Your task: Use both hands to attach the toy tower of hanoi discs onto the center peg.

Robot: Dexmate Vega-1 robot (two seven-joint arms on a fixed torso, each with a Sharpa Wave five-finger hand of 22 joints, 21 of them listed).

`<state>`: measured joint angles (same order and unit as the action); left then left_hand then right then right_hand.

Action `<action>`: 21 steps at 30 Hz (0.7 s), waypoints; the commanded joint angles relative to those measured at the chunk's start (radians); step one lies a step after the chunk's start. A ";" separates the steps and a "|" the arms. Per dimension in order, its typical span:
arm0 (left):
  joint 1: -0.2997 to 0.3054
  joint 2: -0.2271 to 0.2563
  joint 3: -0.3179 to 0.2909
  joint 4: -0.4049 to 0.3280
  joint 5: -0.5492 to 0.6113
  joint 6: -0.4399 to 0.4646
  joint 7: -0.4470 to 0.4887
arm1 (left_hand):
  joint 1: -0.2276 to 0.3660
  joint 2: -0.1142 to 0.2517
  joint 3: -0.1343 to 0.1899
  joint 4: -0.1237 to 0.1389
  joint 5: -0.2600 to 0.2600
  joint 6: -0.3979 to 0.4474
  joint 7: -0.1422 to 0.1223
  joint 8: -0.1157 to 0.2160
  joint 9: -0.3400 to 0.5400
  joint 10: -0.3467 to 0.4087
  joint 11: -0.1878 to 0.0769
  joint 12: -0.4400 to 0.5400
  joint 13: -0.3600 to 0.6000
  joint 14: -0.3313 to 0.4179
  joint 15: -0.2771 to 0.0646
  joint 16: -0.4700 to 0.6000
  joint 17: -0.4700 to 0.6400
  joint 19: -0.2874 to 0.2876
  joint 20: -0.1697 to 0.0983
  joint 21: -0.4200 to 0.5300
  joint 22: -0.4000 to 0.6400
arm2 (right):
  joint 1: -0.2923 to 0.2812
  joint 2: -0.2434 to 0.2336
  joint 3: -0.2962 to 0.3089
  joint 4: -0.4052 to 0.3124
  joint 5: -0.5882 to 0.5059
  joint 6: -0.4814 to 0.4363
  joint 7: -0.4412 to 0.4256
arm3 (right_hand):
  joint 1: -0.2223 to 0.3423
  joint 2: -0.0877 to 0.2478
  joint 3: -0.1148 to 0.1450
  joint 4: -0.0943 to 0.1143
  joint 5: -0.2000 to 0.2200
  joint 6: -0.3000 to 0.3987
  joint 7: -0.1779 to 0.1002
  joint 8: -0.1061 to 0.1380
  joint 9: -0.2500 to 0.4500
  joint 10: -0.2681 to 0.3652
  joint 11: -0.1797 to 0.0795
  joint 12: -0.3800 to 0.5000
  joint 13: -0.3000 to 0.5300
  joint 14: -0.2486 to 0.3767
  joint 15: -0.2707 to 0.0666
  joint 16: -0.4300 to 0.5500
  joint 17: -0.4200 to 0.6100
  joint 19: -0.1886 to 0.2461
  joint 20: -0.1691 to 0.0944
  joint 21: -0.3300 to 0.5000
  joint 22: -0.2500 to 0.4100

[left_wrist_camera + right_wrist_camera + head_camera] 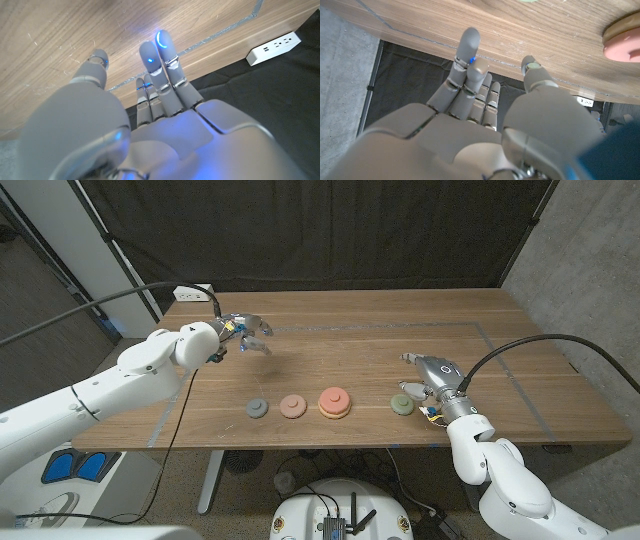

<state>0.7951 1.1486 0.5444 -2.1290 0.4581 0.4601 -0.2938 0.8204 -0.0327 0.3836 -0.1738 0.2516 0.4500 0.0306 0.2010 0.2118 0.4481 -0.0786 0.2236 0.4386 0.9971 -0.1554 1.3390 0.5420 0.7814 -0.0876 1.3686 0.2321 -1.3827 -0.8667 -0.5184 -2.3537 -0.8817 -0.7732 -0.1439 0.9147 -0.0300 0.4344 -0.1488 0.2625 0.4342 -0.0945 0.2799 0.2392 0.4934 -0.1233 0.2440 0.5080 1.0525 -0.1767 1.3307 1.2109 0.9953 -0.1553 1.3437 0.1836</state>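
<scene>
Head view: 4 round pieces sit in a row near the front edge of the wooden table (pixel 350 340). From the robot's left to right: 1 gray disc (pixel 257 408), 1 small pink disc (pixel 292 406), 1 red disc on a tan base (pixel 333 402), 1 green disc (pixel 402 404). The peg itself is too small to make out. The right hand (pixel 428 376) is just beside the green disc, on its right side; can't tell if they touch. Its fingers reach out and it holds nothing. The left hand (pixel 243 332) is up above the table, well apart from the discs, toward the back-left. Its fingers are spread and it holds nothing. 1 white power strip (pixel 194 292) sits at the table's back-left corner.

Left wrist view: the left hand (pixel 150 120) has fingers (pixel 165 55) out straight, w/ blue lights at the tips. Nothing is in it. Wood is beyond the fingers, plus a thin tape line (pixel 220 32) and the power strip (pixel 274 46).

Right wrist view: the right hand (pixel 480 130) has fingers (pixel 467 50) out straight and apart, nothing in them. The red disc (pixel 622 42) on its tan base is at the edge of the pic, well apart from the fingers. A bit of the green disc (pixel 530 1) peeks in at the edge too.
</scene>
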 commanded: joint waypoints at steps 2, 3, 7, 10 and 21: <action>-0.027 0.003 0.003 0.013 0.009 -0.091 -0.084 | 0.003 -0.011 -0.003 0.005 0.007 -0.007 0.003 -0.001 0.002 -0.005 0.007 -0.007 0.001 0.009 -0.064 0.003 -0.004 0.008 -0.120 0.006 -0.003 | 0.015 -0.027 -0.018 -0.012 0.015 -0.024 -0.002 | -0.005 0.003 0.006 0.001 -0.001 0.004 -0.003 -0.002 0.005 0.011 0.000 0.006 0.005 0.002 -0.041 -0.001 0.006 -0.001 -0.063 0.002 0.003; -0.024 0.005 -0.001 0.013 0.006 -0.099 -0.085 | 0.003 -0.012 -0.004 0.005 0.007 -0.011 0.002 -0.003 0.002 -0.008 0.007 -0.009 0.001 0.009 -0.064 0.003 -0.004 0.007 -0.119 0.006 -0.004 | 0.015 -0.029 -0.018 -0.013 0.017 -0.025 -0.001 | -0.006 0.003 0.007 0.001 0.000 0.005 -0.003 -0.002 0.005 0.013 0.002 0.007 0.006 0.001 -0.041 -0.003 0.005 -0.001 -0.063 0.002 0.003; -0.011 0.012 -0.014 0.012 -0.003 -0.133 -0.082 | 0.003 -0.014 -0.005 0.006 0.007 -0.016 0.002 -0.004 0.001 -0.013 0.008 -0.010 0.001 0.008 -0.064 0.003 -0.007 0.004 -0.119 0.007 -0.006 | 0.017 -0.035 -0.023 -0.017 0.019 -0.034 0.001 | -0.007 0.005 0.007 0.000 0.000 0.006 -0.004 -0.002 0.005 0.014 0.000 0.007 0.008 0.003 -0.041 -0.001 0.007 -0.001 -0.063 0.002 0.003; 0.000 0.016 -0.022 0.011 -0.003 -0.151 -0.076 | 0.004 -0.015 -0.006 0.006 0.007 -0.018 0.001 -0.004 0.001 -0.016 0.007 -0.012 0.001 0.007 -0.064 0.002 -0.009 0.002 -0.119 0.008 -0.007 | 0.018 -0.040 -0.026 -0.019 0.023 -0.035 0.000 | -0.007 0.005 0.008 0.000 0.001 0.006 -0.004 -0.002 0.005 0.014 -0.002 0.006 0.009 0.002 -0.041 -0.002 0.007 -0.002 -0.063 0.002 0.003; 0.054 0.050 -0.055 -0.009 -0.007 -0.225 -0.060 | -0.001 -0.019 -0.012 0.010 0.007 -0.020 -0.005 -0.003 0.001 -0.019 0.005 -0.013 -0.001 0.006 -0.064 0.003 -0.014 -0.002 -0.118 0.010 -0.013 | 0.031 -0.047 -0.044 -0.023 0.019 -0.049 0.003 | -0.008 0.007 0.009 -0.002 0.002 0.009 -0.006 -0.003 0.005 0.015 -0.001 0.006 0.014 -0.003 -0.041 -0.005 0.004 -0.002 -0.063 0.002 0.002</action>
<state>0.8018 1.1686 0.5226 -2.1230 0.4608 0.3140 -0.3618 0.8211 -0.0423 0.3739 -0.1641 0.2516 0.4331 0.0255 0.2010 0.2090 0.4338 -0.0713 0.2091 0.4356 0.9969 -0.1554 1.3389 0.5281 0.7813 -0.0875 1.3727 0.2183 -1.3622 -0.9037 -0.5470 -2.3711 -0.8631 -0.8074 -0.1447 0.9079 -0.0232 0.4373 -0.1518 0.2625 0.4396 -0.0999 0.2800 0.2391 0.5060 -0.1250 0.2439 0.5172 1.0526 -0.1768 1.3307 1.2126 0.9954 -0.1553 1.3437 0.1836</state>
